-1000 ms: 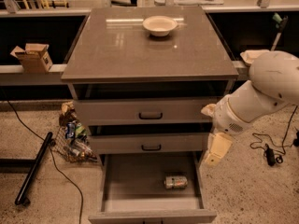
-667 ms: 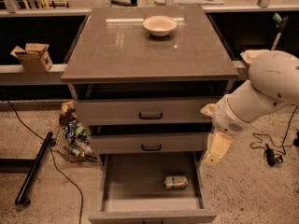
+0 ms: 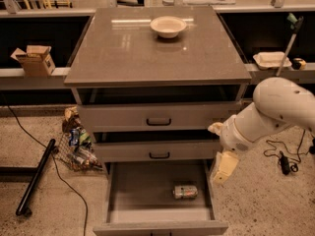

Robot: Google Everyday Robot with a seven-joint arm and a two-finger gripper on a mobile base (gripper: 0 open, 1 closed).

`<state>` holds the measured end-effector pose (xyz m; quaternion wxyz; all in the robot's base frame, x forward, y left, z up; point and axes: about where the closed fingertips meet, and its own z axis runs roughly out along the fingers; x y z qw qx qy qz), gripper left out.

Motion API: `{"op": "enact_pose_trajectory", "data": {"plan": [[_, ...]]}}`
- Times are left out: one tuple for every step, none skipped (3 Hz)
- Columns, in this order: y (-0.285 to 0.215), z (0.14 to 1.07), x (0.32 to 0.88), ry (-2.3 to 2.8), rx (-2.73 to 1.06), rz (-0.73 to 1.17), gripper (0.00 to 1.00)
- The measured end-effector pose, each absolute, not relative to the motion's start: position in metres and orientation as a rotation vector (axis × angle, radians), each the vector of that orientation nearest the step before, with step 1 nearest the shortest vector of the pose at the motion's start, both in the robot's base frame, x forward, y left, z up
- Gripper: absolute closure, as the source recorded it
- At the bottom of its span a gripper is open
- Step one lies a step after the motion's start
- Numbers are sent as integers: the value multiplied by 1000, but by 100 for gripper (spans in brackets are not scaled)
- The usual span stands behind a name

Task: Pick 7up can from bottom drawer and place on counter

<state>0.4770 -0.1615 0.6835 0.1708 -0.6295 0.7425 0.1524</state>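
Note:
The 7up can [image 3: 185, 191] lies on its side on the floor of the open bottom drawer [image 3: 142, 191], towards the right and the front. My gripper [image 3: 224, 167] hangs at the end of the white arm, just outside the drawer's right wall and above it, up and to the right of the can and apart from it. It holds nothing that I can see. The counter [image 3: 128, 53] is the glossy gray-brown top of the cabinet above the drawers.
A cream bowl [image 3: 168, 26] stands at the back of the counter. Two shut drawer fronts [image 3: 158, 122] sit above the open drawer. A heap of wrappers [image 3: 76, 141] and a black pole [image 3: 35, 177] lie on the floor at left. Cables [image 3: 283, 156] lie at right.
The arm and gripper have dropped a little towards the drawer's right side. The can and the bowl have not moved.

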Motion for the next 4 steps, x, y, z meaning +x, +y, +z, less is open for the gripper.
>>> {"op": "enact_pose_trajectory", "data": {"plan": [[-171, 609, 483, 2097, -1758, 514, 0], [-172, 550, 489, 2080, -1750, 551, 0], [-168, 503, 497, 2057, -1743, 592, 0], [-160, 453, 502, 2027, -1721, 664, 0]]}}
